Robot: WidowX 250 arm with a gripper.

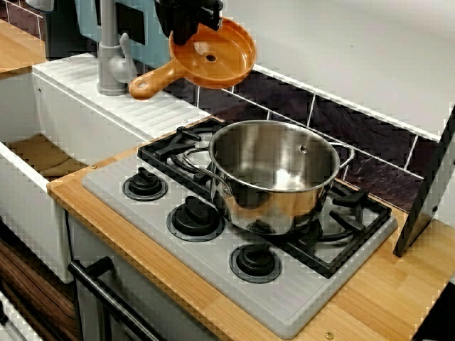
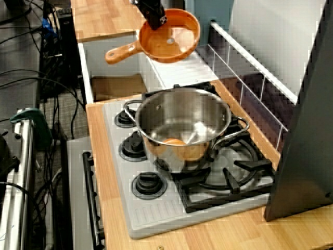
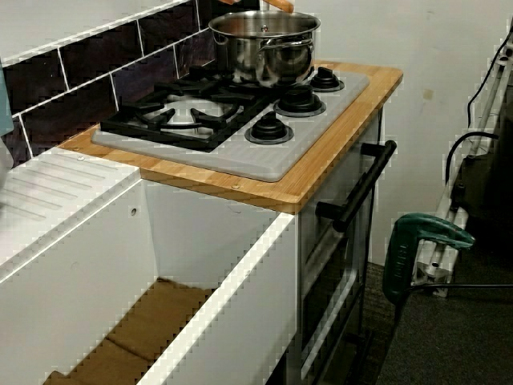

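The black oven handle (image 1: 114,304) and the front edge of the wooden desk (image 1: 135,245) come closest, and just behind them three black knobs (image 1: 195,219) sit in a row on the grey stove (image 1: 284,302). A steel pot (image 1: 274,177) stands upright on the black grate (image 1: 341,241), just behind the knobs. Above the stove's back corner on the sink (image 1: 43,153) side, the gripper (image 1: 193,34) hangs with its jaws pinching the rim of an orange pan (image 1: 220,57), which is in the air and tilted, its handle pointing toward the grey faucet (image 1: 110,57), well apart from the pot.
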